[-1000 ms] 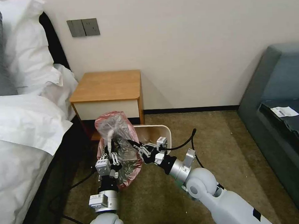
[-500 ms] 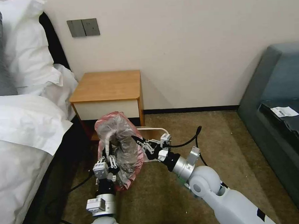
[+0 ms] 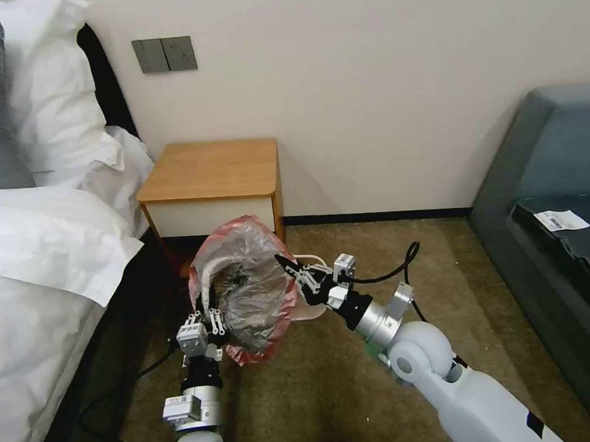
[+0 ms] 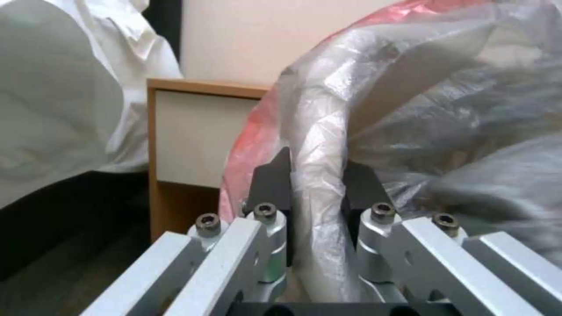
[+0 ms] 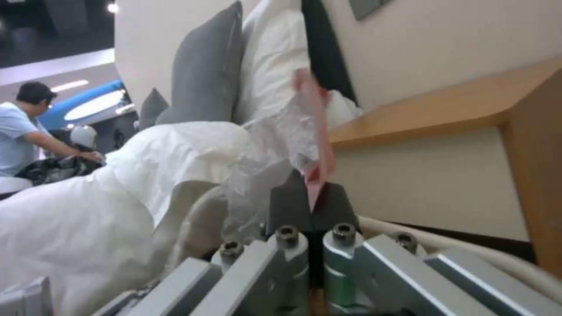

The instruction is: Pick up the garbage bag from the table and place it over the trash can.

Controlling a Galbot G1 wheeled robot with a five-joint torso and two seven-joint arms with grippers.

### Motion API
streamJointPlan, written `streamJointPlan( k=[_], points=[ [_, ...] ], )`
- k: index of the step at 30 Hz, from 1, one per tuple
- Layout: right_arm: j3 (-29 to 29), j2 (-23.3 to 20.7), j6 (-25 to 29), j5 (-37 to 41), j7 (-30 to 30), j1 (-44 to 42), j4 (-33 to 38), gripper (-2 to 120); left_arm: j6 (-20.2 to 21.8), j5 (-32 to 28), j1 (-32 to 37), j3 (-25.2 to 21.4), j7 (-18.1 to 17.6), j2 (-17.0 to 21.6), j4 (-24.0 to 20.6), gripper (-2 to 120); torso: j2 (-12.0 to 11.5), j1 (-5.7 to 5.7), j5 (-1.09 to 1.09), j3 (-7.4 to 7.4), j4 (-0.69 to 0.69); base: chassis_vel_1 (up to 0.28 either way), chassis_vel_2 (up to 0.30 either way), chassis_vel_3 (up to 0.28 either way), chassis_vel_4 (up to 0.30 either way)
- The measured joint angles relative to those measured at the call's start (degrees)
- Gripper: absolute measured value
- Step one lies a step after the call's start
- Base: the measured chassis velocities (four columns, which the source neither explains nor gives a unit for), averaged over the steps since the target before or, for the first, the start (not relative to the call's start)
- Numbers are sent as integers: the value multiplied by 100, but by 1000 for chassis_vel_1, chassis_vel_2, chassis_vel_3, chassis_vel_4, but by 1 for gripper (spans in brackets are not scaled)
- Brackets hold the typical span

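Note:
The garbage bag (image 3: pixel 249 292) is a crinkly greyish-clear plastic sack with a red edge, held up in front of the table (image 3: pixel 213 169) with its mouth stretched wide between my two grippers. My left gripper (image 3: pixel 209 303) is shut on the bag's near-left edge; the left wrist view has its dark fingers (image 4: pixel 274 180) clamping a thick fold of the garbage bag (image 4: pixel 410 101). My right gripper (image 3: pixel 282 260) pinches the red rim on the right, its jaws tight together on the garbage bag (image 5: pixel 281 136). The cream trash can (image 3: pixel 312 256) sits mostly hidden behind the bag.
A bed with white bedding (image 3: pixel 40 261) fills the left side. A dark sofa (image 3: pixel 557 194) stands at the right. Black cables (image 3: pixel 390 272) trail over the brown carpet (image 3: pixel 356 389) around both arms. The wall (image 3: pixel 367 79) rises right behind the table.
The right gripper has pulled its edge of the bag rightward and away from the left one. The bag's mouth has spread wider and hides more of the trash can. The left gripper drifted slightly left.

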Motion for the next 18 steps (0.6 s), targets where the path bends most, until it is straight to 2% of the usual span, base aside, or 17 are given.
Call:
streamJointPlan(
  k=[18],
  points=[
    [456,-233,240,-28,-63,-344,141,0,39,-412,-13,-288,37,91,-211,12,0,0,0,0,0,0,0,0,0]
  ],
)
